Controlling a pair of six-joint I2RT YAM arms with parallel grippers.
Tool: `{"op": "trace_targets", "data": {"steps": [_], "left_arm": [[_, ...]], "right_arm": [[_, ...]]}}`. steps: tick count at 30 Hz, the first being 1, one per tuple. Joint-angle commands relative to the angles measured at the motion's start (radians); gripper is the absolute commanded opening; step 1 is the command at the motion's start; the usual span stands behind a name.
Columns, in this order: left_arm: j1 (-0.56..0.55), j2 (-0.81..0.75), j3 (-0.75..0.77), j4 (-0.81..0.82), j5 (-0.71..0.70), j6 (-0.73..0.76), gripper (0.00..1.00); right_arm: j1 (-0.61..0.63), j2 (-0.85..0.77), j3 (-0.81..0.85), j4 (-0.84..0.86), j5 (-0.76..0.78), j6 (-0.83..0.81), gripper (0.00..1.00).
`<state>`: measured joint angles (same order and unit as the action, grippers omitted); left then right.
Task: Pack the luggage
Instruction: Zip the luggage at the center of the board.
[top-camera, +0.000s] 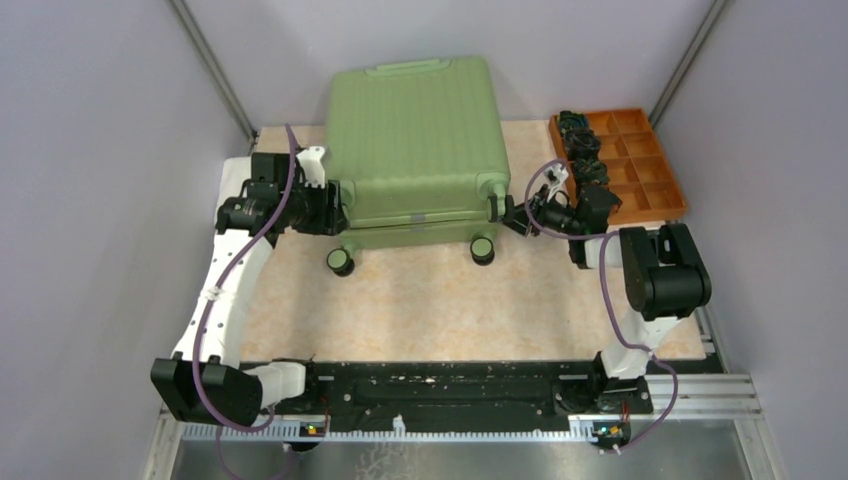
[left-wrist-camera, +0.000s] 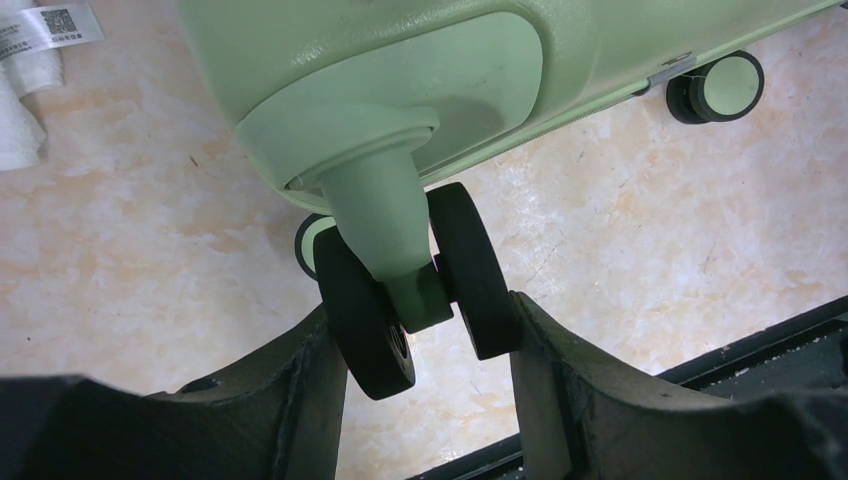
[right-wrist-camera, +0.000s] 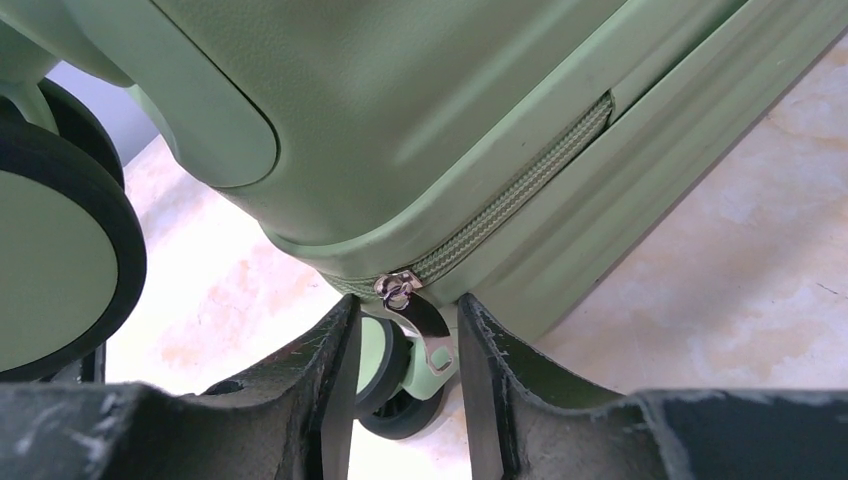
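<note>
Zipper pull (right-wrist-camera: 428, 325) lined up for pinching

Luggage (top-camera: 415, 140) lies shut mid-table. Left gripper (left-wrist-camera: 422, 315) clamps a wheel (left-wrist-camera: 470, 270), likely steadying it; right gripper (right-wrist-camera: 408, 305) straddles the pull, jaws not yet closed, seemingly to work the zipper.

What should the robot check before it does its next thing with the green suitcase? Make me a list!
1. Is the luggage closed? Ok: the two shell halves meet at the near edge.
2. Is the left gripper steadying the wheel? Ok: it clamps the wheel from both sides.
3. Is the zipper pull inside the right gripper? Ok.
4. Is the right gripper pinching the zipper pull? Not ok: a gap shows beside the pull.
5. Is the zipper shut all the way round? Cannot tell: only one stretch shows, and that stretch looks shut.
</note>
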<state>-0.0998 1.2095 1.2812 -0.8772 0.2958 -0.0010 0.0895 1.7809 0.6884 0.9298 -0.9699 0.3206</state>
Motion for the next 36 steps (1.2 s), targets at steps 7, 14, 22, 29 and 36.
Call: {"op": "trace_targets", "data": {"steps": [7, 14, 22, 29, 36], "left_arm": [[-0.014, -0.021, 0.136, 0.173, 0.036, 0.037, 0.0], [-0.014, -0.023, 0.145, 0.16, 0.033, 0.034, 0.0], [-0.014, -0.013, 0.157, 0.155, 0.032, 0.028, 0.0], [-0.014, 0.0, 0.183, 0.141, 0.037, 0.03, 0.0], [-0.014, 0.006, 0.186, 0.138, 0.04, 0.027, 0.0]], "right_arm": [[0.015, -0.02, 0.009, -0.081, 0.085, -0.046, 0.2], [-0.023, -0.173, 0.039, -0.387, 0.28, -0.141, 0.6], [-0.022, -0.13, 0.149, -0.495, 0.129, -0.381, 0.57], [-0.023, -0.073, 0.248, -0.65, 0.044, -0.589, 0.57], [-0.022, -0.067, 0.259, -0.686, -0.085, -0.607, 0.6]]}}
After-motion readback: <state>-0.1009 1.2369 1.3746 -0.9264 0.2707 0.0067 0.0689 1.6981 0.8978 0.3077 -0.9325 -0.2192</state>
